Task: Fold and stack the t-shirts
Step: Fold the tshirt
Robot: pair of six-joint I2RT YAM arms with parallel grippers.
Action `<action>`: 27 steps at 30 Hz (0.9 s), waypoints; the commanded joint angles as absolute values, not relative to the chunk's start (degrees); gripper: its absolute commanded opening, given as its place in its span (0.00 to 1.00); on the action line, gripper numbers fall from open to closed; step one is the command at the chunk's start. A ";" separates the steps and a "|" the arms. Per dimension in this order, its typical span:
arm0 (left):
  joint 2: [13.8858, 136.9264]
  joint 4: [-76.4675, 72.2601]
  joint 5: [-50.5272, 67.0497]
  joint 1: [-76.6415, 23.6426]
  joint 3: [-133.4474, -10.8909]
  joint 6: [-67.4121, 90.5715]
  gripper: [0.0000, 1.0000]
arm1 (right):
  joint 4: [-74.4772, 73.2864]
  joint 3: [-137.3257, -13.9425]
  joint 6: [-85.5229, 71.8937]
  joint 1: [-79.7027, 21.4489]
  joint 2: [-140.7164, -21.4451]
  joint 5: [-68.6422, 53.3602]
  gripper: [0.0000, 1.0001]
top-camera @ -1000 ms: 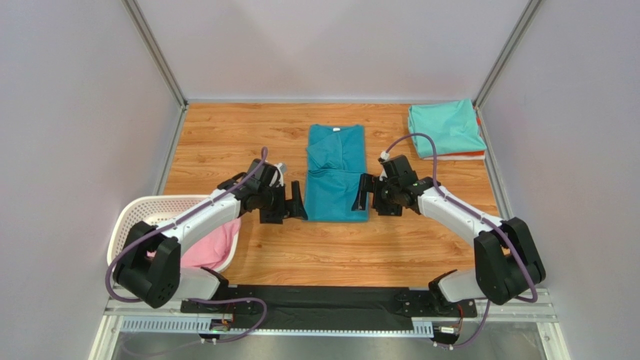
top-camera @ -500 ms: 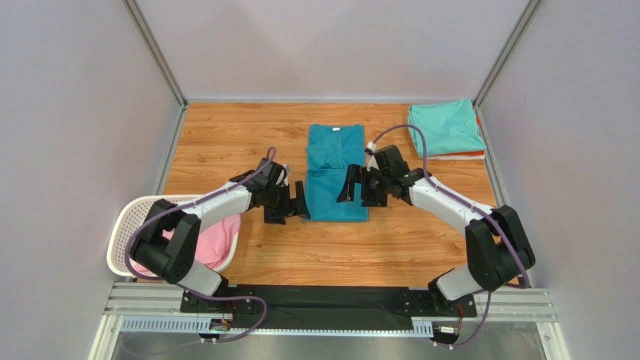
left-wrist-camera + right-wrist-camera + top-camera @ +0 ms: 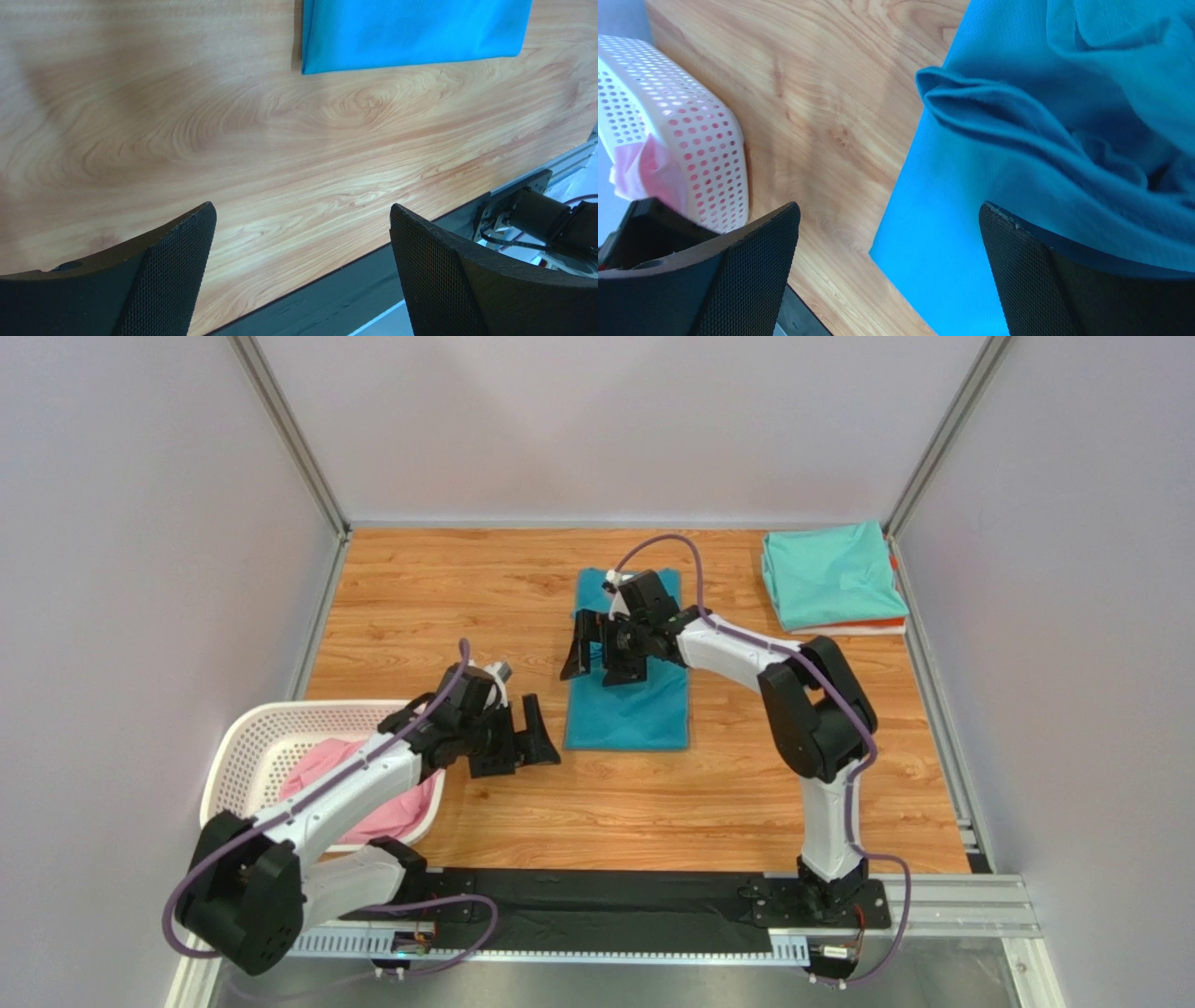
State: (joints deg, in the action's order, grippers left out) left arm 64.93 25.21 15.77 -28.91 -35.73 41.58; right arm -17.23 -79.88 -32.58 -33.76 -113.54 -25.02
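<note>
The deep teal t-shirt lies partly folded at the table's middle, its upper part bunched into folds. My right gripper hovers open over the shirt's left edge, one finger above wood and the other above cloth. My left gripper stands open and empty over bare wood, left of the shirt's near corner, midway between its fingers. A mint green t-shirt lies folded at the back right on an orange one. A pink t-shirt sits in the basket.
The white lattice basket stands at the near left, close behind my left arm, and shows in the right wrist view. A black base rail runs along the table's near edge. Grey walls close in both sides and the back.
My right gripper has swung left and farther back, from beside the teal shirt's right edge to above its left edge. My left gripper has drawn back toward the near left. Both stayed open.
</note>
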 commanded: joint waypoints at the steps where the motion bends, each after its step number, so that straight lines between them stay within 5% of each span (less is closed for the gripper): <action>1: 59.69 27.42 13.98 -29.00 -34.02 42.98 1.00 | -16.17 -86.47 -33.13 -34.98 -117.76 -26.10 1.00; 14: 53.88 31.82 10.64 -29.00 -31.99 42.28 1.00 | -19.94 -102.03 -28.74 -34.98 -129.89 -17.93 1.00; 27: 55.19 32.70 10.28 -29.00 -33.40 42.19 1.00 | -25.65 -111.44 -24.35 -34.37 -134.83 -23.11 1.00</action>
State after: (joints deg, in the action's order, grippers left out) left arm 54.87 32.40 10.61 -28.91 -31.99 42.15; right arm -22.33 -108.22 -26.94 -34.35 -134.85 -21.06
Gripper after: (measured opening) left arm 0.994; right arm 0.998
